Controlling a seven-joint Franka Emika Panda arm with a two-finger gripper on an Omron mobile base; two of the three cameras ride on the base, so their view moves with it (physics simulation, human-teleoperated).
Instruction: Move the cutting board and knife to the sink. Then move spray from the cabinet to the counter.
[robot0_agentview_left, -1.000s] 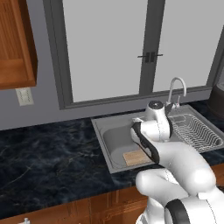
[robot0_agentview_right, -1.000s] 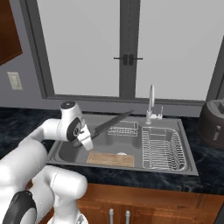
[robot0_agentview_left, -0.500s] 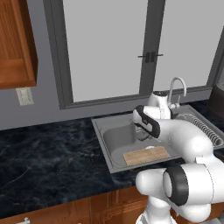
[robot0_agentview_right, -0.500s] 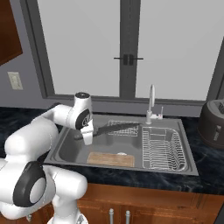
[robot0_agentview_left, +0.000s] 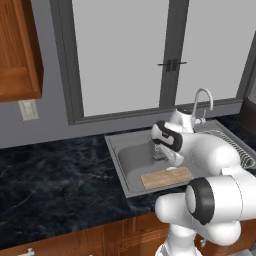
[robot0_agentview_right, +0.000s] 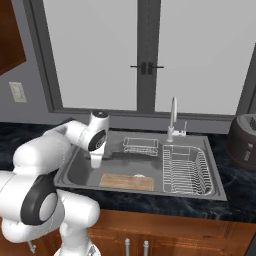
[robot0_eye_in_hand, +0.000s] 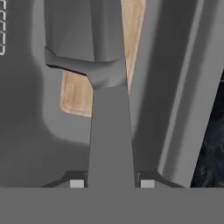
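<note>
Tool (robot0_eye_in_hand: 112, 183) grips knife (robot0_eye_in_hand: 109, 131) — over cutting board (robot0_eye_in_hand: 76, 94).

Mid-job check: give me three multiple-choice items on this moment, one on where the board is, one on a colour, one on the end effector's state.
1. Where does the flat light-tan wooden cutting board lie?
A. On the counter
B. In the grey metal sink
C. In the wire rack

2. What colour is the worktop?
A. Black with pale veins
B. White
C. Red-brown

3. What is the end effector doing?
A. Standing open
B. Shut on the slim grey kitchen knife
C. Shut on the board

Answers: 1 B, the board rests on the basin floor. 2 A, dark marbled surface. 3 B, the hand view shows the handle between both fingertips.
</note>
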